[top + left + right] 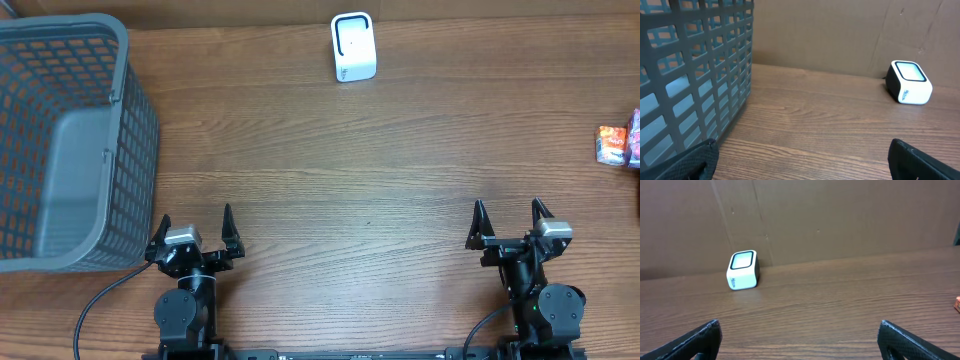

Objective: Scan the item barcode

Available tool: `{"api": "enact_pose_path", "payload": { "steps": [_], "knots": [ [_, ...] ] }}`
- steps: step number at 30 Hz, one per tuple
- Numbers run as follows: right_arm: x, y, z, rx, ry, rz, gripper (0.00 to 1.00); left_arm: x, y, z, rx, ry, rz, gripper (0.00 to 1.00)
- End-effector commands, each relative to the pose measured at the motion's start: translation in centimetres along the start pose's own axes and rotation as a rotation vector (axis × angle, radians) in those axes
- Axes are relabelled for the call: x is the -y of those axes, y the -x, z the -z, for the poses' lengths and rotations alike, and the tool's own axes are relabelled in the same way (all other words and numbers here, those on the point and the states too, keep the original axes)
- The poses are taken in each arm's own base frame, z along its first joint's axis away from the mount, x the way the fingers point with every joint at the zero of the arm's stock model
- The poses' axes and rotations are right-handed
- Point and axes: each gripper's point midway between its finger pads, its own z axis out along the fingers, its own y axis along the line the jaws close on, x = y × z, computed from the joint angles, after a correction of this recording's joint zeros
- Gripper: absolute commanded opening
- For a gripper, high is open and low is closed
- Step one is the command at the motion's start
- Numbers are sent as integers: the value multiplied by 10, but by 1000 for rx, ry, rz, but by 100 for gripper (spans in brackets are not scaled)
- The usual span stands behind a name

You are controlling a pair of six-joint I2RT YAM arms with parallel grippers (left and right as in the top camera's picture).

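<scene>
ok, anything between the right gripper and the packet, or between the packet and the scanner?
Nothing visible. Bare table lies between the open right gripper and the packet at the right edge, and between the packet and the scanner at the back. The basket sits far left, off both paths.

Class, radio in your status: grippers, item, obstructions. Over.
Left gripper open, empty. Right gripper open, empty. Item at right table edge, untouched. Nothing between item and scanner.
</scene>
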Motion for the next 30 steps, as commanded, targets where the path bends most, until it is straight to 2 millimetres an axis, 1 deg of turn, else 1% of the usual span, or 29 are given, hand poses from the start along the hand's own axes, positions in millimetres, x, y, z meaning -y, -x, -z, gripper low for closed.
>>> {"api": "enact_pose_path", "payload": {
  "steps": [1,17,22,28,30],
  "knots": [
    [0,-1,0,7,1,7,100,3,0,0,6,-15,-22,100],
    [0,-1,0,7,1,7,100,2,1,0,7,-8,-20,100],
    [0,-1,0,7,1,7,100,2,1,0,7,-8,-69,100],
    [0,-1,0,7,1,7,100,2,1,0,8,-8,-71,100],
    [0,-1,0,7,1,7,100,2,1,0,7,-7,-109,100]
  ]
}}
